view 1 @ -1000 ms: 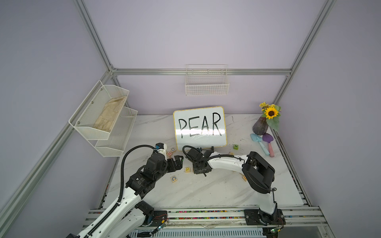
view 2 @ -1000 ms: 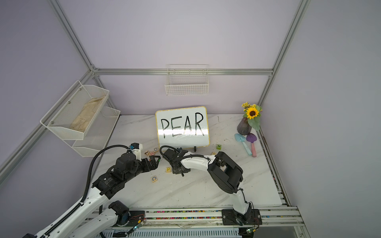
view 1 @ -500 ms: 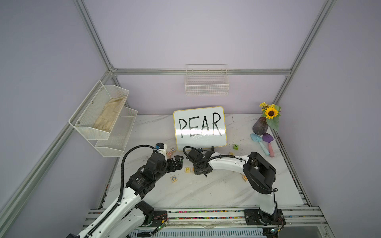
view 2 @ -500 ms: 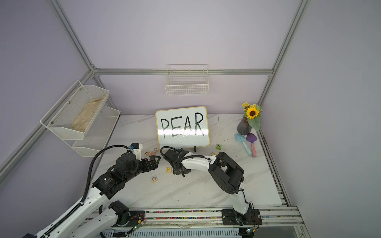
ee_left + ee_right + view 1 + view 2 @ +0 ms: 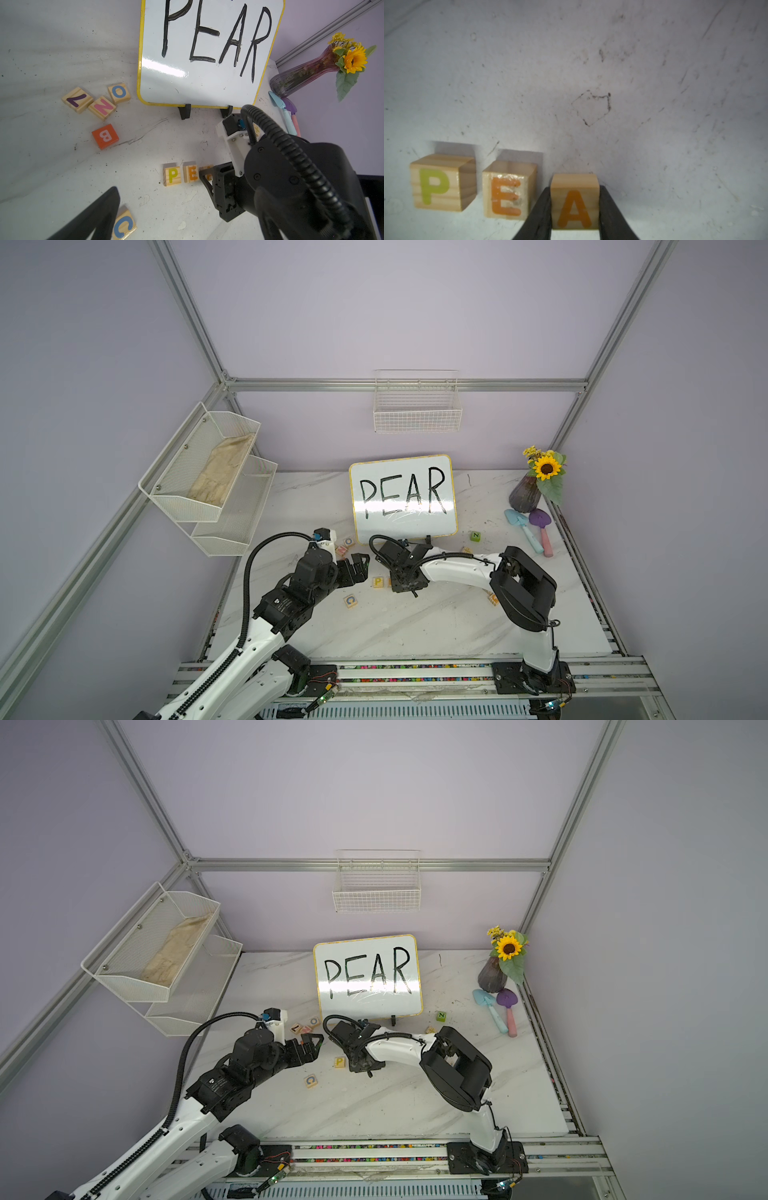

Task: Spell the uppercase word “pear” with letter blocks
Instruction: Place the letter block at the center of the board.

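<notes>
Hardly anything is shifting since a second ago: both arms are keeping the places they had, and the row of blocks is lying as it was. We are watching the right fingers (image 5: pixel 538 218) pinching the A block (image 5: pixel 574 201) by its two side faces, closed firmly on it, so the orange letter is staying face up and readable. It is sitting third in line, just beside the E block (image 5: pixel 506 191), with the P block (image 5: pixel 443 182) at the start of the row; we cannot tell whether it is resting on the table (image 5: pixel 415 622) or hanging a touch above it. One finger is filling the gap between E and A, which we judge is why the A is standing slightly apart from its neighbour. The row is running along the front of the whiteboard (image 5: pixel 401 497), in the same order as the word written there, so we are reading this as the third letter being set down. We are not finding the R block in any view.

The right arm (image 5: pixel 453 572) is reaching in from the front right of the table, elbow folded high, forearm stretching toward the middle, wrist bending down so the fingers are pointing at the surface. The left arm (image 5: pixel 257 639) is stretching in from the front left, its left fingers (image 5: pixel 97 216) spread wide and holding nothing, hovering near the P block, probably waiting out of the way.
</notes>
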